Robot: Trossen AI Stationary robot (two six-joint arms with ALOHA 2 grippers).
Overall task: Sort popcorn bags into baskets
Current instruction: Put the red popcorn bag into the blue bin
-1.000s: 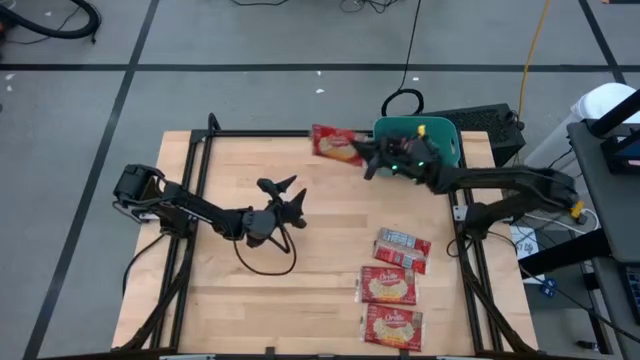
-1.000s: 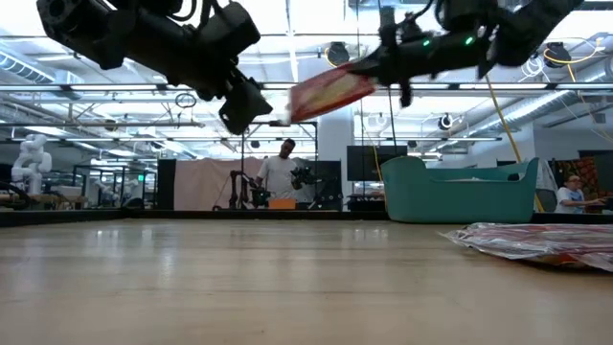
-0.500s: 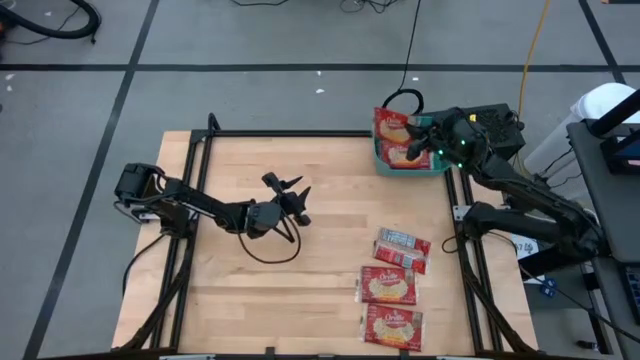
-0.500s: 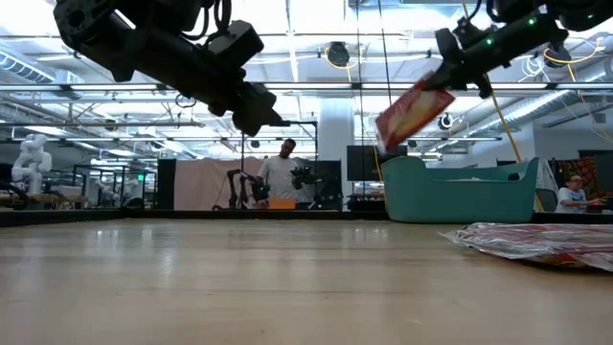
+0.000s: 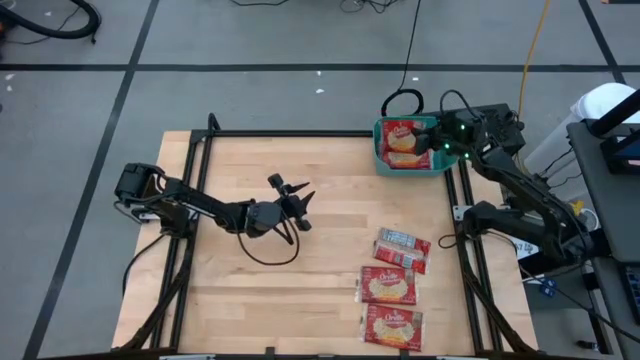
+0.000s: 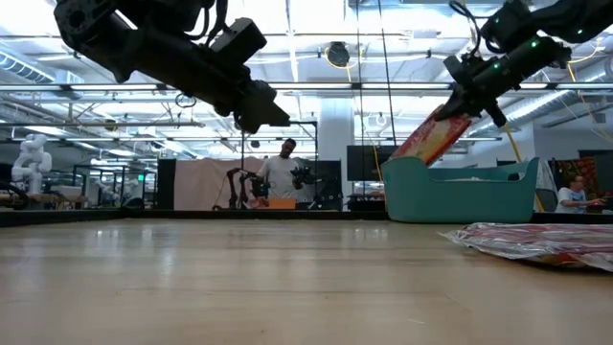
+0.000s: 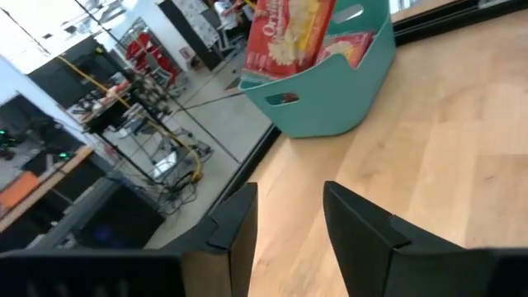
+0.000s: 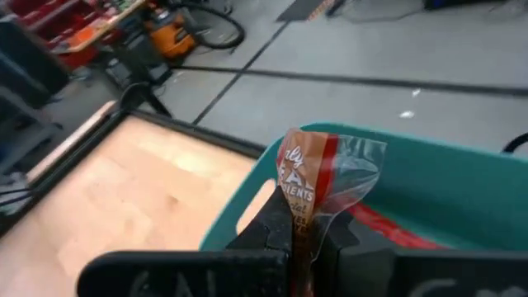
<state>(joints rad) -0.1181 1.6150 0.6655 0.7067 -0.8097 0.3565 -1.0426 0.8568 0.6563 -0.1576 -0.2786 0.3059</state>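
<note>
Directly below the right pincer (image 6: 466, 103), clamped on a slanting popcorn bag (image 6: 431, 137), sits the teal basket (image 6: 458, 192), bag's lower end inside.

Grey floor (image 5: 250, 40) crossed by dark tape lines.

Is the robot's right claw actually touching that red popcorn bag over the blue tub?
Touching. The right wrist view shows the right gripper shut on the popcorn bag, above the teal basket.
</note>
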